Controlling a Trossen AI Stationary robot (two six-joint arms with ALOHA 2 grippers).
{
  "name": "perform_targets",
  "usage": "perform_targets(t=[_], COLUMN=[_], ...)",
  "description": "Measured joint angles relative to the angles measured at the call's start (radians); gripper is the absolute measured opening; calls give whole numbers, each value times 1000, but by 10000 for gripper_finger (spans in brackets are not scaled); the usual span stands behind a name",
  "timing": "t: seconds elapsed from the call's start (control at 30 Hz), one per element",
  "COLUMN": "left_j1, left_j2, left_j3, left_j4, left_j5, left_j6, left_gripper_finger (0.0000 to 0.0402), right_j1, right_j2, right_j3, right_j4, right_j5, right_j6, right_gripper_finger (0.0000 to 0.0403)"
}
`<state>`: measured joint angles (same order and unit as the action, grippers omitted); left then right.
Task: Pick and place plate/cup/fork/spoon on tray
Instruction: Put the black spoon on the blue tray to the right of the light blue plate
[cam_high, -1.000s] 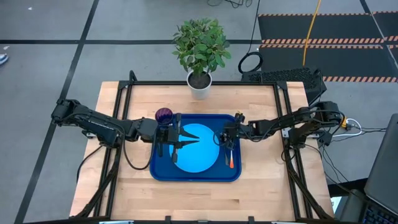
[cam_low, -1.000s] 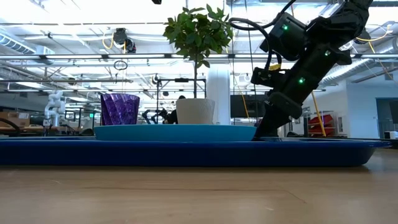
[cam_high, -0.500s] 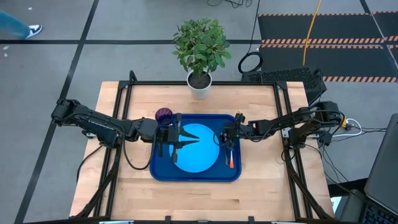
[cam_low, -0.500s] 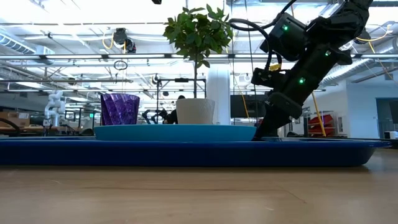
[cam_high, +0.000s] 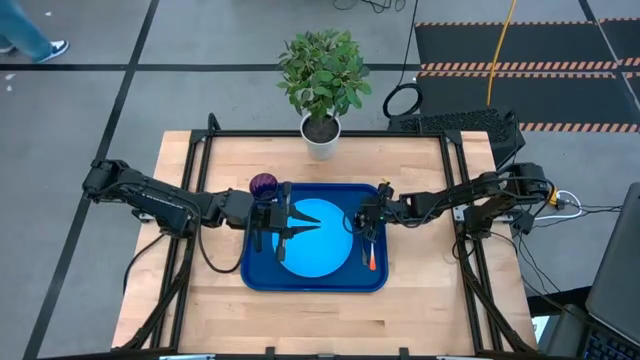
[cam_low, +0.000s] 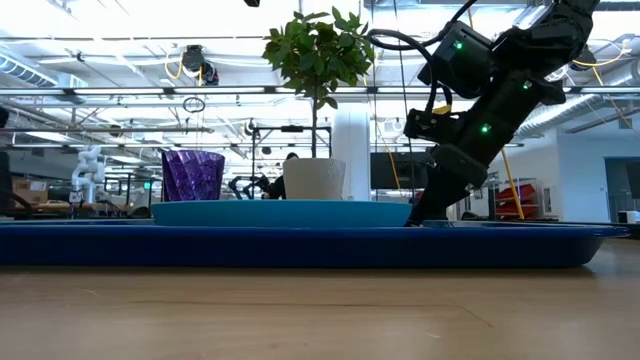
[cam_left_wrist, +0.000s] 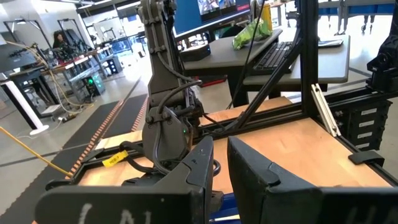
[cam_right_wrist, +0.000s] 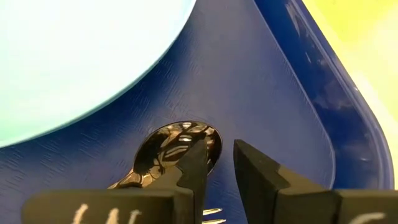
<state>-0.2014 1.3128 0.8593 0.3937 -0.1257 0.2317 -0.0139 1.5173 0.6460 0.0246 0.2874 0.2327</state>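
Where right end effector (cam_right_wrist: 219, 163) hovers, spoon (cam_right_wrist: 168, 149) beneath.

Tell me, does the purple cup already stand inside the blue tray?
Yes, in the high view the cup stands in the far left corner of the tray.

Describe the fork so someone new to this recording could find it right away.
Start at the dark blue tray in the middle of the table. Beside the light-blue plate, along the tray's right side below the right gripper, lies the fork. Its orange handle sets it apart from the grey spoon.
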Motion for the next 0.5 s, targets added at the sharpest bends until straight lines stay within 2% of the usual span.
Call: perform_targets(t=[0.5], left_j1=[0], left_j2=[0], left_j3=[0], left_j4=[1], left_j5=[0], left_j6=[2], left_gripper_finger=[51], right_j1=[-34], right_j2=[0], right_j3=[0], right_j4=[26], right_j5=[24], right_j6=[-105], right_gripper_finger=[73])
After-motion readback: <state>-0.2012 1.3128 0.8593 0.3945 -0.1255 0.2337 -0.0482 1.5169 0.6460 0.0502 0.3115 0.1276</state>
